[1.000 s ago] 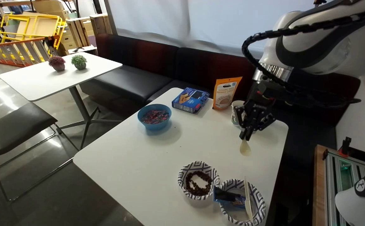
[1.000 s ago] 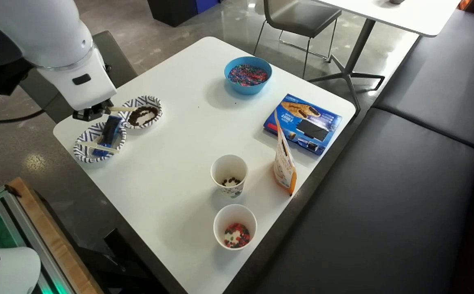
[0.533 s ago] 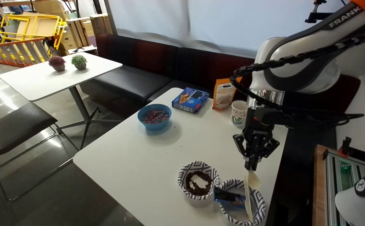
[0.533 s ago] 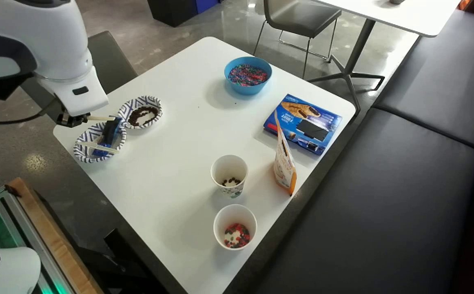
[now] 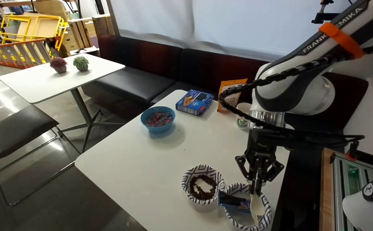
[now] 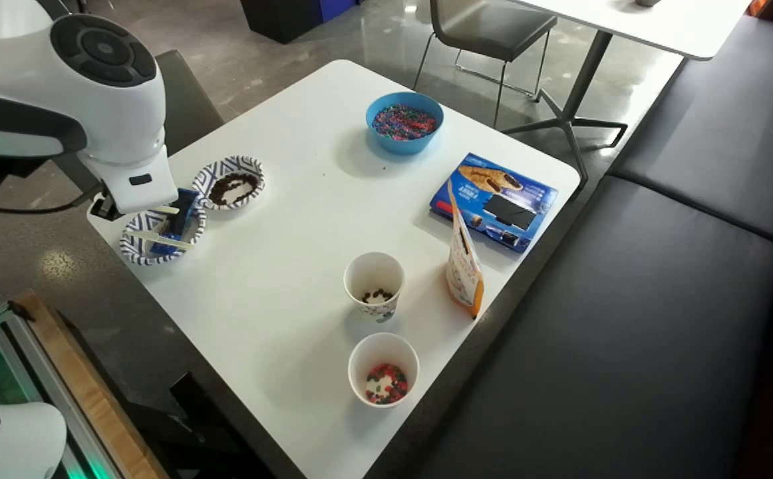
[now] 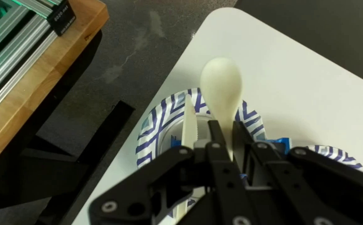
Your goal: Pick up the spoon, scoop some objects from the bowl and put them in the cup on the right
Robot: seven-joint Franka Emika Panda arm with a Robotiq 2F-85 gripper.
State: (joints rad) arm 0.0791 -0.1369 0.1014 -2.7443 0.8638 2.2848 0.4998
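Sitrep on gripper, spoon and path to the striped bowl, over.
Gripper clamped on spoon. Spoon over striped plate, looks unladen. Dark pieces in striped bowl. Blue packet sticks out toward that bowl, possible snag.

Glare streaks the floor (image 5: 3, 99); shadows fall soft.

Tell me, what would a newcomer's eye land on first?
Probably the cream spoon clamped in the black gripper, seen against the striped plate in the wrist view. Next, perhaps, the bright blue bowl of colourful bits on the white table, with a blue box nearby.
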